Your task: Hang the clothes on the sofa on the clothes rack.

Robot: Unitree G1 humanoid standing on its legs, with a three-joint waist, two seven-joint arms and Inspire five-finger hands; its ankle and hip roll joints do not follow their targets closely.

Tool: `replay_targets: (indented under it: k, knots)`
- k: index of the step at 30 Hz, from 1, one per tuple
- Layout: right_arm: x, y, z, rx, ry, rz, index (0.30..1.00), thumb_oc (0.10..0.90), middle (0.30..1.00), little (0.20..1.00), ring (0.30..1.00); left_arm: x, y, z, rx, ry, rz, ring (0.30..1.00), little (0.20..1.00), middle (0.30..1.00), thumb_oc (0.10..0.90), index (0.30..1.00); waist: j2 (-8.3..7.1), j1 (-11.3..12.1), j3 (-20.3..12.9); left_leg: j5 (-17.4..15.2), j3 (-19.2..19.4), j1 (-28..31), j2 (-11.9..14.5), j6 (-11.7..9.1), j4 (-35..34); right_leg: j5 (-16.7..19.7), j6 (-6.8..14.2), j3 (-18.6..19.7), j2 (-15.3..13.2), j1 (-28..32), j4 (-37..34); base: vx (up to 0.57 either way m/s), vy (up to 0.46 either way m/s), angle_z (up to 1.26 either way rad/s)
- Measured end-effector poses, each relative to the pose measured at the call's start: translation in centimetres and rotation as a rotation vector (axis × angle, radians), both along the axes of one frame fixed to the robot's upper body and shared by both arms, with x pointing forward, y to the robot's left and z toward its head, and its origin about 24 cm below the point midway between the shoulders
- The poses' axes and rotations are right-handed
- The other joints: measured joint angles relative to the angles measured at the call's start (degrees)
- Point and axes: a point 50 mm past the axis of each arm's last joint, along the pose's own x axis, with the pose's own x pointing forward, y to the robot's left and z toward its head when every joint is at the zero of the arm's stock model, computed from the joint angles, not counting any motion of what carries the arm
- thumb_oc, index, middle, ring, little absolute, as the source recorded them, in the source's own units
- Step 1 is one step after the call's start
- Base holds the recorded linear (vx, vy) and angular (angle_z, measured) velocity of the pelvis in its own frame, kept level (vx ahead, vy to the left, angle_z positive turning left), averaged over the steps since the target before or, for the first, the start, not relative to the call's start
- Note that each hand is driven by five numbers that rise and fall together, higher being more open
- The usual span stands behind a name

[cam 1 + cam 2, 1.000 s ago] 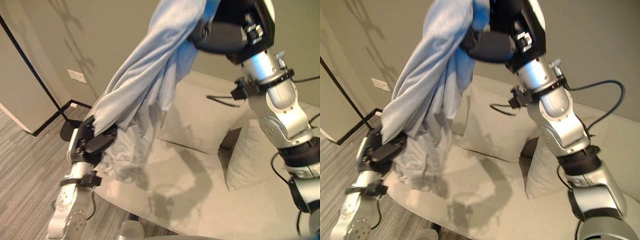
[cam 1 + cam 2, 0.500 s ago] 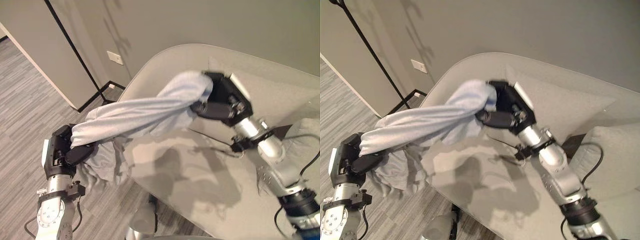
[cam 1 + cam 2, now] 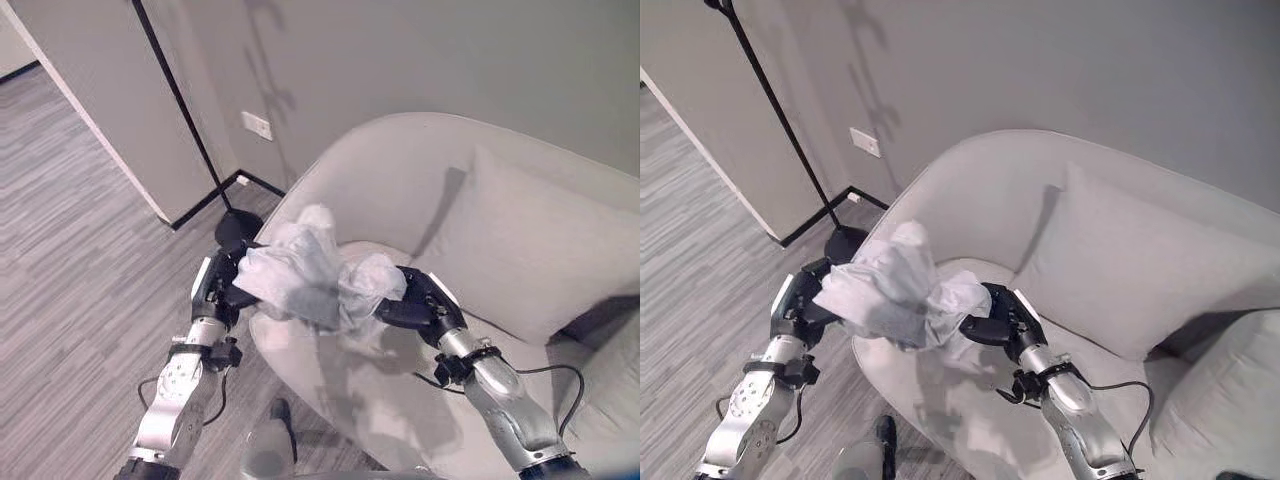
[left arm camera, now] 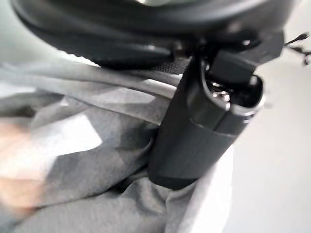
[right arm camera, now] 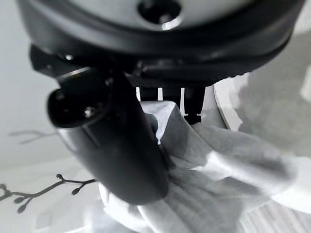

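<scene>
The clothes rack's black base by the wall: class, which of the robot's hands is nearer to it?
Left. The left hand, gripping the garment, sits just beside the rack's base; the right hand holds the garment's other end over the sofa, farther off.

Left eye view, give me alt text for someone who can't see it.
Both robot hands, left hand and right hand, hold a bunched pale grey garment between them above the front edge of a light grey sofa. A black clothes rack pole stands behind, by the wall.
</scene>
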Motion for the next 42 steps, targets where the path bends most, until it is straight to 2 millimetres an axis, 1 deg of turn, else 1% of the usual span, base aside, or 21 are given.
replay_targets:
  k: [2, 4, 5, 7, 9, 10, 12, 13, 17, 21, 23, 24, 25, 27, 29, 31, 35, 37, 40, 41, 42]
  knots:
    - [0.5, 1.6, 0.5, 0.015, -0.022, 0.059, 0.3, 0.4, 0.3, 0.3, 0.3, -0.2, 0.8, 0.2, 0.024, -0.004, 0.011, 0.3, 0.3, 0.3, 0.4, 0.3, -0.98, -0.4, 0.2, 0.4, 0.9, 0.0, -1.6, -3.5, -3.0, 3.3, 0.3, 0.1, -2.6, -1.4, 2.0, 0.08, 0.487, 0.43]
    - [-0.2, 3.1, -0.3, 0.058, 0.013, 0.092, 0.3, 0.4, 0.3, 0.3, 0.3, 0.0, 1.6, 0.9, 0.077, -0.036, 0.041, 0.3, 0.3, 0.3, 0.4, 0.3, -2.31, -1.0, -0.1, -2.9, -0.2, 1.7, -3.3, -8.5, -10.3, 1.6, -2.5, 2.3, -1.0, -2.2, 7.8, 0.09, 0.406, 1.17]
    - [-0.6, 4.1, 0.2, 0.087, -0.009, 0.138, 0.3, 0.4, 0.3, 0.3, 0.3, 0.0, 3.2, 1.7, 0.107, -0.06, 0.093, 0.3, 0.3, 0.3, 0.4, 0.3, -4.24, -1.3, 0.5, -7.2, 0.6, -3.6, -3.5, -1.1, 12.2, -5.6, -0.5, 6.9, -0.3, -2.3, 12.7, 0.06, 0.249, 0.76]
    - [-1.4, 4.2, 0.0, 0.091, 0.001, 0.168, 0.3, 0.4, 0.3, 0.3, 0.3, -1.2, 4.8, 0.7, 0.104, -0.015, 0.171, 0.3, 0.3, 0.3, 0.4, 0.3, -1.72, -0.2, -0.4, -15.4, -2.1, -0.9, -2.9, 1.2, 18.9, -7.9, 1.3, 9.4, 0.2, -2.4, 17.9, 0.05, 0.263, 0.27]
    - [-2.6, 3.6, -1.5, 0.089, 0.068, 0.14, 0.3, 0.4, 0.3, 0.3, 0.3, -2.4, 5.5, -0.8, 0.104, 0.057, 0.215, 0.3, 0.3, 0.3, 0.4, 0.3, -0.79, -0.8, -0.9, -12.7, -5.1, 0.4, -3.8, -0.2, 10.1, -10.7, 1.0, 10.9, 2.7, -7.4, 22.8, 0.02, 0.181, 0.74]
    - [-2.7, 3.2, -2.3, 0.077, 0.105, 0.126, 0.3, 0.4, 0.3, 0.3, 0.3, -2.8, 5.8, -1.1, 0.12, 0.079, 0.217, 0.3, 0.3, 0.3, 0.4, 0.3, -1.93, -1.4, -1.0, -11.5, -6.3, 2.3, -4.3, -2.2, 0.2, -11.6, -0.1, 10.6, 9.6, -12.4, 19.8, -0.07, 0.103, 1.06]
    - [-2.5, 2.4, -2.6, 0.056, 0.113, 0.101, 0.3, 0.4, 0.3, 0.3, 0.3, -2.7, 6.1, -1.0, 0.174, 0.093, 0.18, 0.3, 0.3, 0.3, 0.4, 0.3, -3.19, -2.3, 0.3, -12.7, -7.0, 2.8, -3.1, 0.1, 10.7, -13.1, 2.6, 14.0, 12.9, -18.3, 19.6, -0.06, 0.054, 0.73]
    - [-2.4, 1.8, -2.9, 0.038, 0.125, 0.086, 0.3, 0.4, 0.3, 0.3, 0.3, -2.7, 5.6, -1.8, 0.194, 0.124, 0.156, 0.3, 0.3, 0.3, 0.4, 0.3, -2.9, -2.2, 1.4, -11.0, -11.1, 10.7, -3.6, -0.8, 1.2, -13.9, 1.2, 17.6, 14.7, -20.8, 19.9, 0.05, 0.017, 0.27]
    - [-3.2, 0.2, -3.6, 0.037, 0.156, -0.009, 0.3, 0.4, 0.3, 0.3, 0.3, -2.5, 2.7, -3.6, 0.161, 0.194, 0.047, 0.3, 0.3, 0.3, 0.4, 0.3, -4.06, -5.2, 1.6, -4.4, -15.0, 13.4, -7.7, -0.6, -8.2, -13.8, 0.2, 18.6, 20.7, -22.0, 12.9, 0.11, -0.021, 0.96]
    - [-3.0, -0.2, -3.7, 0.034, 0.16, -0.043, 0.3, 0.4, 0.3, 0.3, 0.3, -5.0, 1.1, -4.6, 0.114, 0.244, -0.036, 0.3, 0.3, 0.3, 0.4, 0.3, -2.88, -5.8, -0.9, -4.1, -10.8, 16.8, -9.2, -5.5, -13.1, -14.8, -6.9, 17.7, 25.7, -16.7, 8.7, 0.2, -0.051, 0.64]
    - [-2.8, -0.5, -3.3, 0.044, 0.141, -0.053, 0.3, 0.4, 0.3, 0.3, 0.3, -5.3, 0.9, -4.4, 0.102, 0.234, -0.053, 0.3, 0.3, 0.3, 0.4, 0.3, -1.49, -6.4, -2.1, -4.9, -7.3, 15.2, -9.6, 1.4, -9.0, -14.4, -8.2, 18.9, 26.4, -14.4, 7.2, 0.02, 0.004, 0.35]
    - [-2.4, -0.3, -3.3, 0.041, 0.142, -0.045, 0.3, 0.4, 0.3, 0.3, 0.3, -5.4, 0.9, -4.4, 0.093, 0.239, -0.039, 0.3, 0.3, 0.3, 0.4, 0.3, -0.42, -5.8, -2.5, -5.2, -6.1, 15.5, -9.5, 1.0, -9.2, -14.7, -9.3, 19.7, 27.1, -14.7, 8.7, -0.07, 0.048, -0.37]
    - [-2.2, -0.2, -3.1, 0.045, 0.132, -0.035, 0.3, 0.4, 0.3, 0.3, 0.3, -5.4, 1.0, -4.5, 0.091, 0.244, -0.032, 0.3, 0.3, 0.3, 0.4, 0.3, 1.54, -4.3, -2.9, -5.7, -5.2, 15.4, -8.7, -1.2, -7.4, -15.3, -11.5, 20.3, 28.5, -15.1, 8.9, -0.07, 0.048, -0.57]
    - [-2.4, -0.1, -3.3, 0.047, 0.142, -0.031, 0.3, 0.4, 0.3, 0.3, 0.3, -5.1, 1.6, -4.2, 0.118, 0.237, -0.037, 0.3, 0.3, 0.3, 0.4, 0.3, -1.36, -3.6, -3.1, -7.7, -3.8, 6.6, -9.1, -6.6, 12.8, -12.2, -15.9, 23.6, 27.6, -11.8, 2.6, -0.03, 0.059, -0.44]
    - [-2.4, -0.3, -3.6, 0.038, 0.156, -0.04, 0.3, 0.4, 0.3, 0.3, 0.3, -5.2, 1.6, -4.4, 0.116, 0.245, -0.034, 0.3, 0.3, 0.3, 0.4, 0.3, -1.12, -3.0, -3.7, -9.5, -6.0, 3.6, -7.1, -8.1, 20.2, -12.0, -16.3, 25.0, 28.6, -9.5, -0.2, 0.05, 0.062, -0.35]
    - [-2.5, -0.5, -3.8, 0.033, 0.163, -0.048, 0.3, 0.4, 0.3, 0.3, 0.3, -4.8, 1.4, -4.2, 0.105, 0.229, -0.029, 0.3, 0.3, 0.3, 0.4, 0.3, -1.59, -3.6, -4.3, -10.9, -7.7, 1.5, 0.8, -10.0, 21.8, -11.3, -16.2, 25.8, 29.5, -8.0, -2.7, 0.11, 0.159, -0.33]
    - [-2.0, -0.9, -3.4, 0.021, 0.142, -0.057, 0.3, 0.4, 0.3, 0.3, 0.3, -3.7, 0.3, -3.8, 0.086, 0.197, -0.065, 0.3, 0.3, 0.3, 0.4, 0.3, -2.01, -4.5, -4.3, -7.6, -8.2, 4.2, 9.3, -9.0, 1.4, -10.3, -12.9, 30.9, 28.2, -8.0, -3.9, 0.13, 0.308, -0.46]
    - [-1.8, -1.1, -3.5, 0.012, 0.147, -0.067, 0.3, 0.4, 0.3, 0.3, 0.3, -2.7, -0.6, -3.6, 0.093, 0.179, -0.103, 0.3, 0.3, 0.3, 0.4, 0.3, -0.83, -4.7, -4.3, -3.8, -15.3, 4.3, 12.6, -10.7, -10.1, -9.7, -10.6, 31.7, 28.3, -7.3, -5.4, 0.27, 0.58, -0.37]
    - [-2.7, -2.8, -4.3, -0.002, 0.184, -0.131, 0.3, 0.4, 0.3, 0.3, 0.3, -2.7, -1.5, -4.2, 0.064, 0.2, -0.108, 0.3, 0.3, 0.3, 0.4, 0.3, 2.55, -4.5, -3.5, 0.1, -19.0, 2.0, 20.5, -12.6, -11.9, -12.8, -5.1, 35.6, 26.4, -6.3, -2.5, 0.24, 0.542, -0.53]
    - [-2.7, -3.1, -4.4, -0.017, 0.19, -0.134, 0.3, 0.4, 0.3, 0.3, 0.3, -2.8, -1.4, -4.4, 0.066, 0.209, -0.103, 0.3, 0.3, 0.3, 0.4, 0.3, 3.4, -4.5, -3.7, -0.3, -18.9, 2.0, 20.3, -12.0, -10.7, -13.0, -4.3, 36.1, 25.2, -6.2, -2.1, 0.28, 0.758, -0.8]
    - [-2.8, -3.9, -4.1, -0.053, 0.185, -0.128, 0.3, 0.4, 0.3, 0.3, 0.3, -2.9, -1.6, -4.5, 0.053, 0.214, -0.096, 0.3, 0.3, 0.3, 0.4, 0.3, 5.31, -5.1, -3.8, -3.3, -17.0, 1.9, 19.5, -7.5, -8.2, -12.6, -2.0, 36.7, 22.7, -5.1, -2.8, 0.25, 0.763, -0.47]
